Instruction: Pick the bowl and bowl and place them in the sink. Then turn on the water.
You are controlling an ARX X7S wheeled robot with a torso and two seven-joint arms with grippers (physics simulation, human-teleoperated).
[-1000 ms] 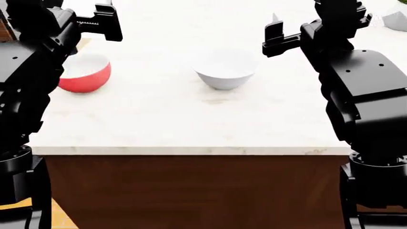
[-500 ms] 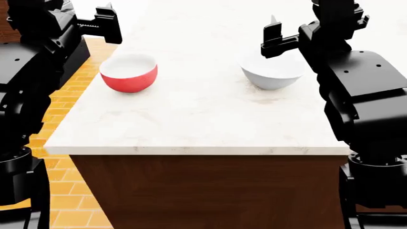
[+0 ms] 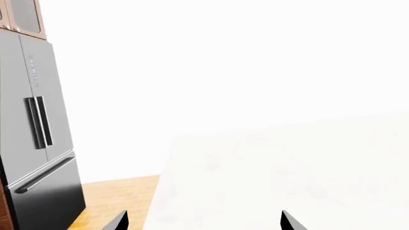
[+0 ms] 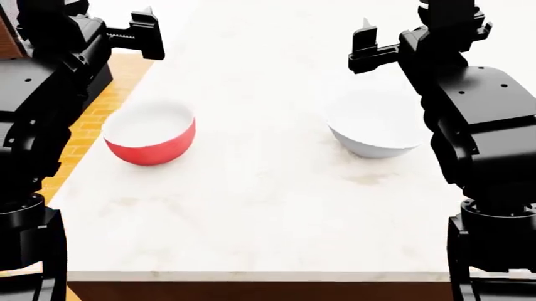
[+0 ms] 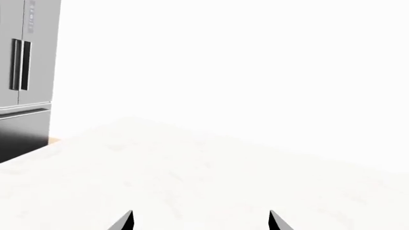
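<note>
In the head view a red bowl (image 4: 150, 137) with a white inside sits on the pale counter (image 4: 260, 207) at the left. An all-white bowl (image 4: 377, 132) sits at the right, partly behind my right arm. My left gripper (image 4: 147, 32) is raised above and beyond the red bowl. My right gripper (image 4: 366, 45) hangs above and beyond the white bowl. Both wrist views show wide-apart fingertips (image 3: 119, 222) (image 5: 124, 223) with only bare counter between them, so both grippers are open. The sink is out of view.
A grey fridge (image 3: 35, 158) stands past the counter's left edge, over an orange tiled floor (image 4: 88, 119). The counter's front edge (image 4: 251, 276) lies close below me. My two black arms flank the bowls.
The head view has advanced: both bowls now sit lower and nearer in the picture, and the counter's front edge has dropped to the bottom. Both grippers keep their raised pose.
</note>
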